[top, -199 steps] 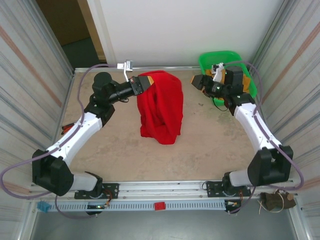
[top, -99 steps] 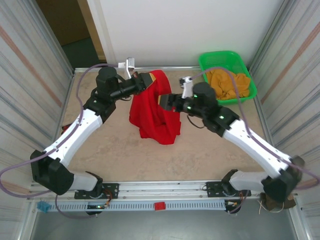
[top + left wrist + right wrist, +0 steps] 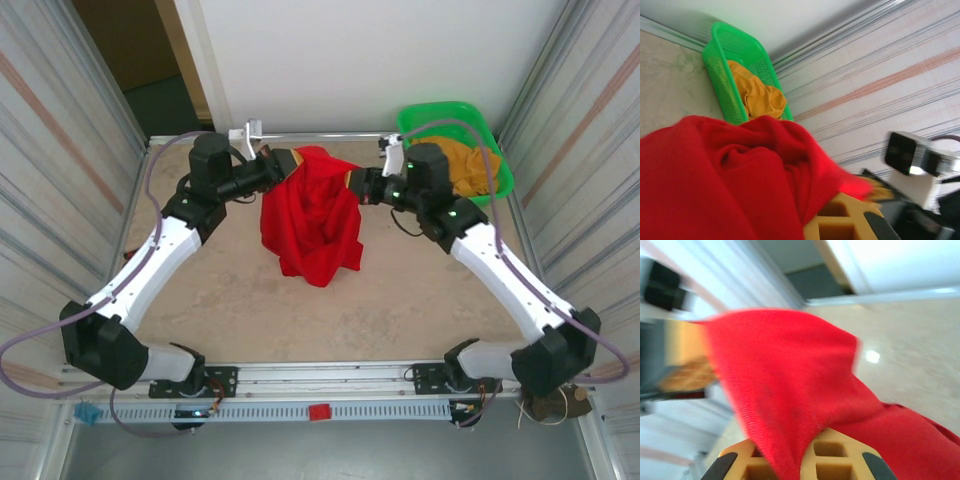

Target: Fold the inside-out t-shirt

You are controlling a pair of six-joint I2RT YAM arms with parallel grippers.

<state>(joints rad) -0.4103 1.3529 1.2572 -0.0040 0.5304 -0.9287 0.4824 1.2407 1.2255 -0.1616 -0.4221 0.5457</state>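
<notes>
The inside-out t-shirt [image 3: 315,215] is bright red and hangs in folds above the middle of the table, its lower part resting on the surface. My left gripper [image 3: 288,163] is shut on its top left edge, and my right gripper [image 3: 355,183] is shut on its top right edge. In the left wrist view the red t-shirt [image 3: 725,185] bunches over my yellow fingers [image 3: 840,225]. Seen from the right wrist, the t-shirt [image 3: 790,390] runs down between my yellow fingers [image 3: 840,460], pinched there.
A green basket [image 3: 500,170] holding an orange-yellow cloth [image 3: 470,160] stands at the back right corner; it also shows in the left wrist view [image 3: 722,65]. Striped walls close in both sides. The beige table [image 3: 400,300] lies bare in front of the shirt.
My right arm swung from the green basket over to the shirt and its gripper closed on the shirt's top right edge. The left gripper kept its hold, and the shirt's top now spreads between the two.
</notes>
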